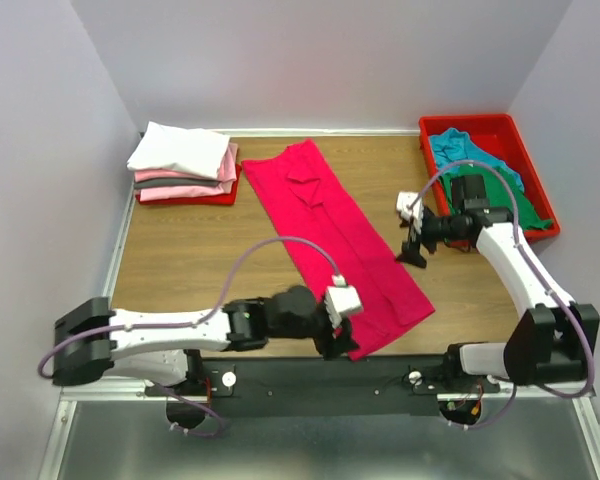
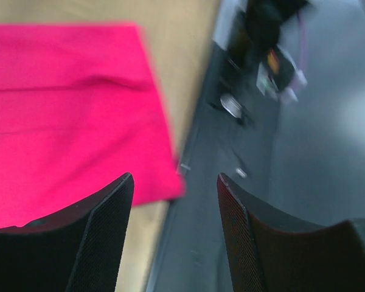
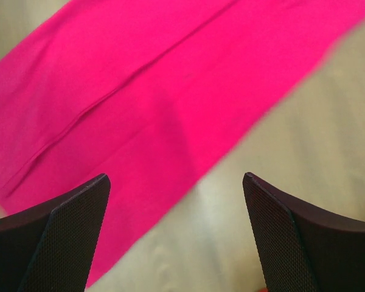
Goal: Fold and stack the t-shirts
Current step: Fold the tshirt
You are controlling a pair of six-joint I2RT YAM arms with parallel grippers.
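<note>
The left arm is stretching low across the bottom centre, its left gripper (image 1: 342, 345) spread and empty over the near corner of the crimson shirt (image 1: 335, 230), at the front edge of the table (image 1: 200, 250). Right of centre, the right gripper (image 1: 412, 250) is hanging wide open and empty over bare wood beside the shirt's long edge.

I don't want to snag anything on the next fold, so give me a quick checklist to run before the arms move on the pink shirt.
1. Left pincer open, nothing in it: ok.
2. Right pincer open, nothing in it: ok.
3. Crimson-pink t-shirt lying flat as a long strip: ok.
4. Its near end fully on the table: not ok, a corner pokes slightly over the edge.
5. Left pincer touching the cloth: no.
6. Folded stack tidy, white shirt on top: ok.
</note>
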